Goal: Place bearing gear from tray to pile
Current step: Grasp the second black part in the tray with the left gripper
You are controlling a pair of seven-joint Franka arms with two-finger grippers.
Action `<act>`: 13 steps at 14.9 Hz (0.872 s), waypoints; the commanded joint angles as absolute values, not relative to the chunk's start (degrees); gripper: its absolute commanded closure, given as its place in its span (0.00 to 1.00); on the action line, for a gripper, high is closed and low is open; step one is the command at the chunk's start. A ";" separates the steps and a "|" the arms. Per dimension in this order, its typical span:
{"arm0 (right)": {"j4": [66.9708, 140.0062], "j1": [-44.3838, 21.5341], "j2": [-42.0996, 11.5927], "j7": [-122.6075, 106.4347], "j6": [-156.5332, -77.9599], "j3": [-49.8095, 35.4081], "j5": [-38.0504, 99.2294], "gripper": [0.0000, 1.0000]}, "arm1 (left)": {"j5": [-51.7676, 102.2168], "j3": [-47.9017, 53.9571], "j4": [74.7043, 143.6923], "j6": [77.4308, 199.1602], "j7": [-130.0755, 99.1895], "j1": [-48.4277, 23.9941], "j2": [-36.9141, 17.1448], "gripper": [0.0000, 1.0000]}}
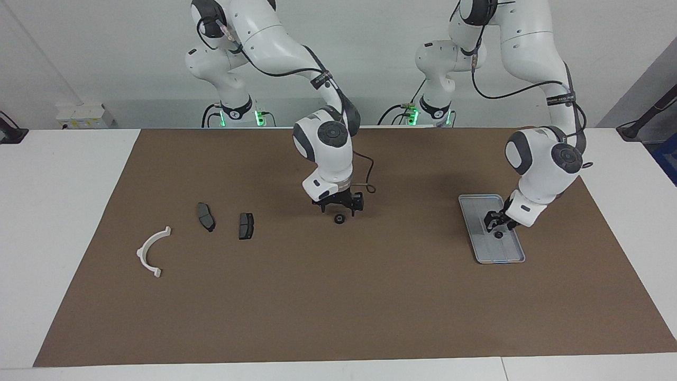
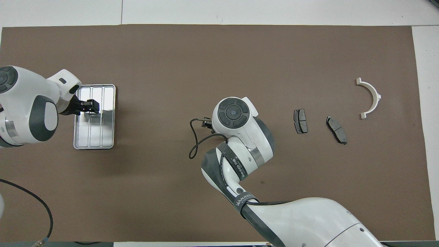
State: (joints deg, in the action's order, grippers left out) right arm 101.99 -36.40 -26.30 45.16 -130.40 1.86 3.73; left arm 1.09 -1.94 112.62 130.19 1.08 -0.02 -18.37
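A small black bearing gear (image 1: 498, 234) lies in the silver tray (image 1: 506, 255) toward the left arm's end of the table. My left gripper (image 1: 497, 225) hangs just over that gear, open, with nothing held. In the overhead view the left gripper (image 2: 91, 106) covers the gear on the tray (image 2: 103, 137). A second black gear (image 1: 339, 218) rests on the brown mat mid-table. My right gripper (image 1: 340, 207) stands open just above it and apart from it. The pile is a white curved bracket (image 1: 142, 252) (image 2: 376, 96) and two dark pads (image 1: 206, 216) (image 1: 246, 225) toward the right arm's end.
A brown mat (image 1: 338, 296) covers most of the white table. A black cable (image 2: 194, 144) loops off the right wrist above the mat. The two pads (image 2: 300, 121) (image 2: 336, 129) lie between the right wrist and the bracket.
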 commanded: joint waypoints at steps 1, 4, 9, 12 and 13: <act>102.48 -36.04 -26.89 42.98 -132.10 1.67 5.36 0.01 | 0.53 -1.76 113.55 132.89 1.67 0.44 -18.81 0.30; 102.57 -35.95 -27.77 42.54 -133.68 1.67 5.36 0.01 | 0.53 -1.76 113.55 133.33 1.67 0.35 -19.16 0.31; 102.48 -35.77 -27.95 42.45 -133.68 1.67 5.36 0.01 | 0.53 -1.76 113.55 133.33 1.67 0.35 -19.34 0.34; 102.57 -35.77 -27.95 42.54 -133.68 1.67 5.36 0.17 | 0.53 -1.76 113.64 133.42 1.76 0.35 -19.34 0.38; 102.57 -35.77 -27.95 42.54 -133.68 1.67 5.36 0.23 | 0.53 -1.76 113.64 133.50 1.76 0.35 -19.42 0.39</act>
